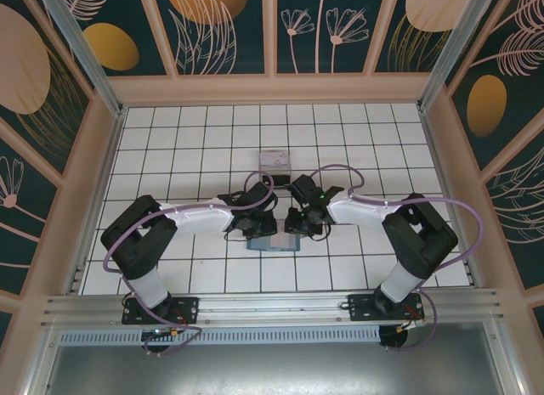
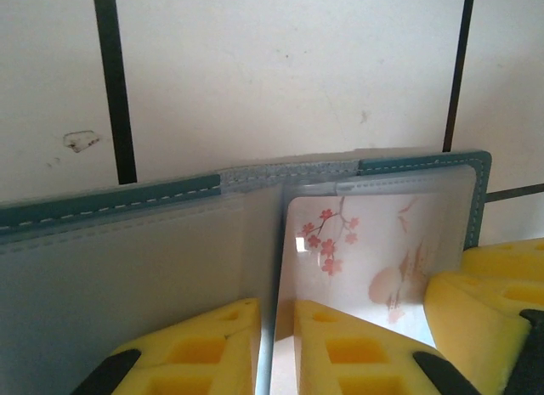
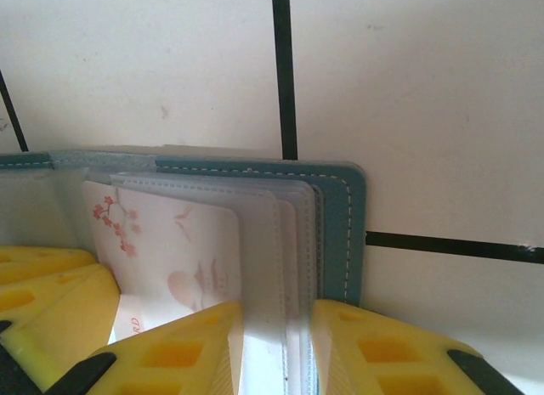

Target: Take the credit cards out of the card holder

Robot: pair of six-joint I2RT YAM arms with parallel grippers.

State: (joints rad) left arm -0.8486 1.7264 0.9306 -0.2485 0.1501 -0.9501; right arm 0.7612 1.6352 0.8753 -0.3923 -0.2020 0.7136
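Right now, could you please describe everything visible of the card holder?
The card holder lies open on the tiled table, a soft teal cover with pale stitching and clear plastic sleeves. One sleeve holds a pale card with pink blossoms. The left gripper is part open over a sleeve; the right gripper straddles the outer sleeves.

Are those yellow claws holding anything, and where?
Nothing yet; both are open over the card holder: left gripper at a clear sleeve by the fold, right gripper at the right half's sleeve stack.

The white-tiled table (image 1: 170, 157) carries 2 things: the teal card holder (image 1: 272, 244) lying open, and a clear plastic box (image 1: 274, 159) well beyond it.
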